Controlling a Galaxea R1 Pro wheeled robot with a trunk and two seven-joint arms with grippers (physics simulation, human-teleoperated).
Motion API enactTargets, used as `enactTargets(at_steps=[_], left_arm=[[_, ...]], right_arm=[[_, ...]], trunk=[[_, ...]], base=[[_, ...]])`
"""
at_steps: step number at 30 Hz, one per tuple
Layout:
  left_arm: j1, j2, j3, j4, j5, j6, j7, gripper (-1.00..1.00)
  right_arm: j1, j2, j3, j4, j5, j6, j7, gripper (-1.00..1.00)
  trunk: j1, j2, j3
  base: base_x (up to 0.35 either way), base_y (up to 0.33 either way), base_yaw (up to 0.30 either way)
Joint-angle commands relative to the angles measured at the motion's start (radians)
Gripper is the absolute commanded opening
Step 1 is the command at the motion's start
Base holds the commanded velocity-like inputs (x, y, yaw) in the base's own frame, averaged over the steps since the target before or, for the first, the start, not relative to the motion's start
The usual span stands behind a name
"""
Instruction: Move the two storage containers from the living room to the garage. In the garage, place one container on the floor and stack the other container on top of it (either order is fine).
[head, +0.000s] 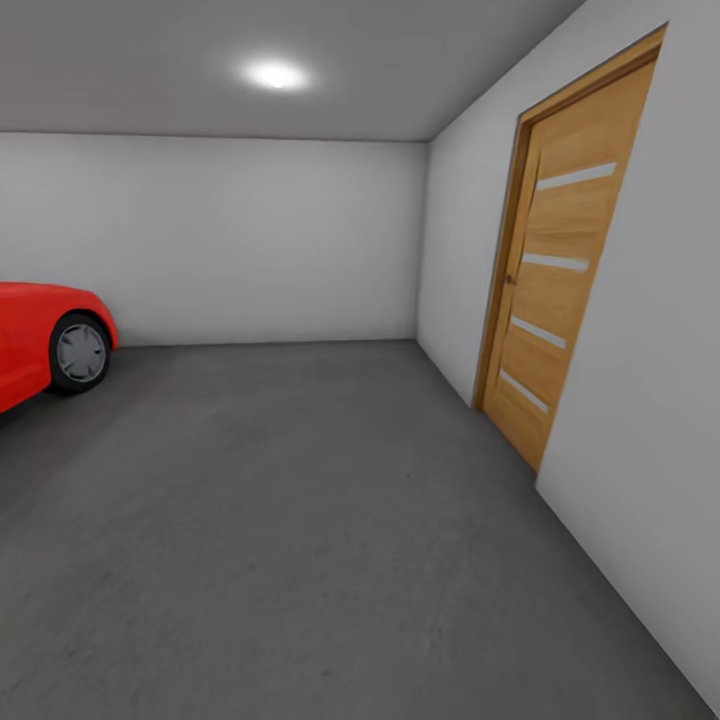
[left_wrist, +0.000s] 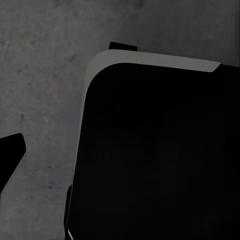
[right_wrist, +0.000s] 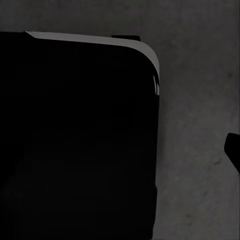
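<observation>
Across the garage floor (head: 300, 520), dark concrete runs to grey walls; the red car (head: 45, 340) sits at its left edge, a wooden door (head: 560, 270) on the right wall. No storage container shows here, so neither its place nor long axis can be judged. Risk: the base clipping the car when turning. Whether either gripper is wide, narrow or holding, I cannot tell.
</observation>
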Motion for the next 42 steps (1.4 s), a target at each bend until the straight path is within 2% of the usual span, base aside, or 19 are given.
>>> enactTargets(at_steps=[1,42], left_arm=[[0.000,0.000,0.005,0.000,0.004,-0.002,0.000,1.00],[0.000,-0.001,0.005,0.000,0.004,-0.002,0.000,1.00]], right_arm=[[0.000,0.000,0.001,0.001,0.000,-0.005,0.000,1.00],[0.000,-0.001,0.001,0.001,0.000,-0.003,0.000,1.00]], trunk=[[0.001,0.000,-0.001],[0.001,0.000,-0.001]], base=[[0.324,0.000,0.000],[0.324,0.000,0.000]])
